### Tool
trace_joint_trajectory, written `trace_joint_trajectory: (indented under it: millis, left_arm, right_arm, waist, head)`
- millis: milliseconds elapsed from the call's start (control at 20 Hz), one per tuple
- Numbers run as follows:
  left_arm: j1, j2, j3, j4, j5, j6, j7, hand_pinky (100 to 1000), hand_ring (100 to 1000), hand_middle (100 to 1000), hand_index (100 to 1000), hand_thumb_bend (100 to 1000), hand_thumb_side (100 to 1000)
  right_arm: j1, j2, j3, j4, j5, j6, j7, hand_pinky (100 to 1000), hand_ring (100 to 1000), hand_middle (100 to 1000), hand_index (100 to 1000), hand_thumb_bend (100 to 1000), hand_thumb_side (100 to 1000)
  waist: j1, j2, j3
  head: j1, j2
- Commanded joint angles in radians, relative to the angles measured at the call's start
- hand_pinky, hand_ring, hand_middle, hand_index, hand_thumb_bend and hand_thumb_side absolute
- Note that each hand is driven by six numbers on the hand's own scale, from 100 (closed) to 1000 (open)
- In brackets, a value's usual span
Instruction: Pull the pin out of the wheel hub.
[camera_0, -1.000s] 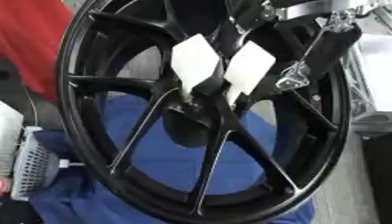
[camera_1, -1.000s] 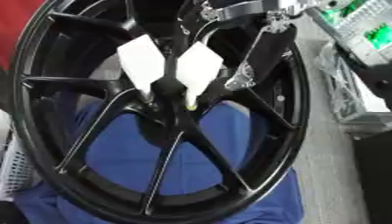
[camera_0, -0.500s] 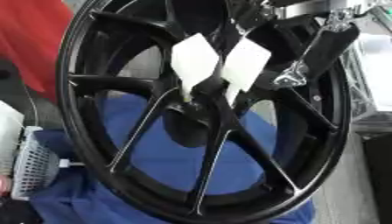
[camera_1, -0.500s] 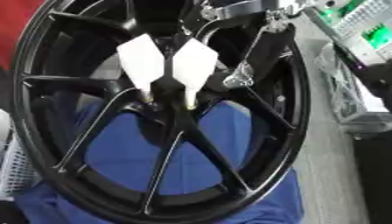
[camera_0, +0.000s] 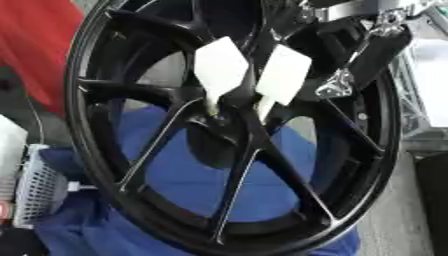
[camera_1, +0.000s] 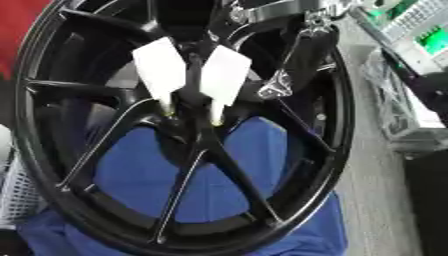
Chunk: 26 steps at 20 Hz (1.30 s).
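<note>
My right hand (camera_0: 367, 50) reaches from the upper right to the glossy black spoked wheel (camera_0: 350, 165); its finger state I cannot tell. Two white paddle-shaped pins (camera_0: 220, 67) stick up from the hub above blue cloth (camera_1: 227, 165).

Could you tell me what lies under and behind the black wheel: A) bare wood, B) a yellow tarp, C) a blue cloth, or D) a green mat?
C: a blue cloth shows between the spokes of the wheel and spreads out below its rim.
</note>
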Motion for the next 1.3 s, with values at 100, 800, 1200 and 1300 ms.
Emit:
trace_joint_trajectory:
  millis: [100, 800, 1200, 1300]
  left_arm:
    - [-0.009, 0.010, 0.006, -0.021, 0.005, 0.001, 0.001, 764, 708, 606, 728, 402, 577]
    - [-0.001, 0.012, 0.012, -0.021, 0.005, 0.001, 0.009, 764, 708, 605, 728, 408, 573]
    - [0.002, 0.013, 0.014, -0.021, 0.005, 0.001, 0.013, 764, 708, 605, 727, 411, 572]
    - [0.004, 0.014, 0.016, -0.021, 0.003, 0.000, 0.015, 764, 708, 605, 727, 411, 571]
  right_arm:
    - [-0.026, -0.019, -0.026, -0.023, -0.020, 0.016, -0.018, 823, 725, 406, 470, 100, 100]
    - [-0.030, -0.067, -0.099, -0.090, -0.100, 0.077, -0.032, 815, 709, 383, 450, 100, 100]
    - [0.000, -0.122, -0.165, -0.143, -0.154, 0.105, -0.044, 815, 703, 381, 448, 100, 100]
    - [0.024, -0.148, -0.198, -0.162, -0.171, 0.115, -0.066, 816, 703, 381, 449, 100, 100]
  waist:
    - [0.008, -0.034, -0.003]
    - [0.014, -0.054, -0.021]
    - [0.017, -0.059, -0.029]
    - [0.019, -0.060, -0.033]
  head:
    - [0.003, 0.002]
    - [0.009, 0.007]
    - [0.015, 0.010]
    - [0.020, 0.011]
